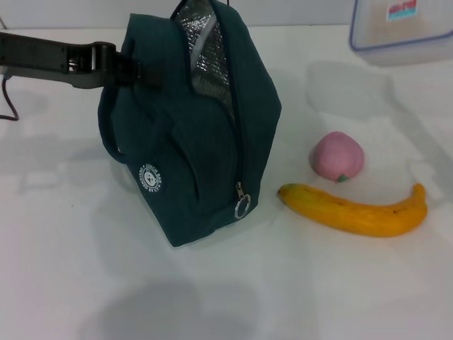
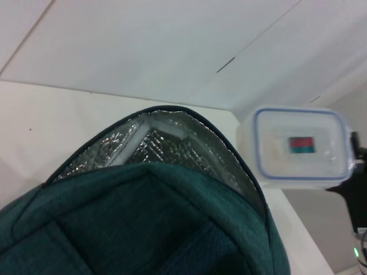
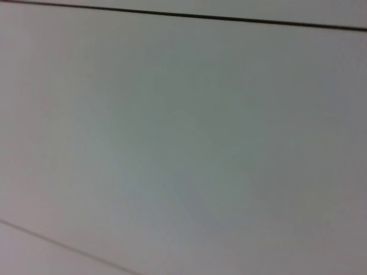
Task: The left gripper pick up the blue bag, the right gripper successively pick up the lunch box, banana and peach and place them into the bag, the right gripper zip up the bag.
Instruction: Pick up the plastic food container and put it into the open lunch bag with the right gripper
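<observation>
Your blue bag (image 1: 195, 152) stands near you on the white table (image 1: 64, 269), its top unzipped. Your left gripper (image 1: 131, 71) grips its far left side. Right of it lie the banana (image 1: 357, 211) and peach (image 1: 338, 157). Far right, the lunch box (image 1: 402, 27) hangs up high; you cannot see what holds it.

The white counter (image 1: 64, 269) carries a blue bag (image 1: 198, 163) standing near its middle, its zipped edge toward five o'clock. The peach (image 1: 338, 156) sits at about three o'clock from the bag. The banana (image 1: 354, 210) lies just in front of the peach, at four o'clock from the bag.
</observation>
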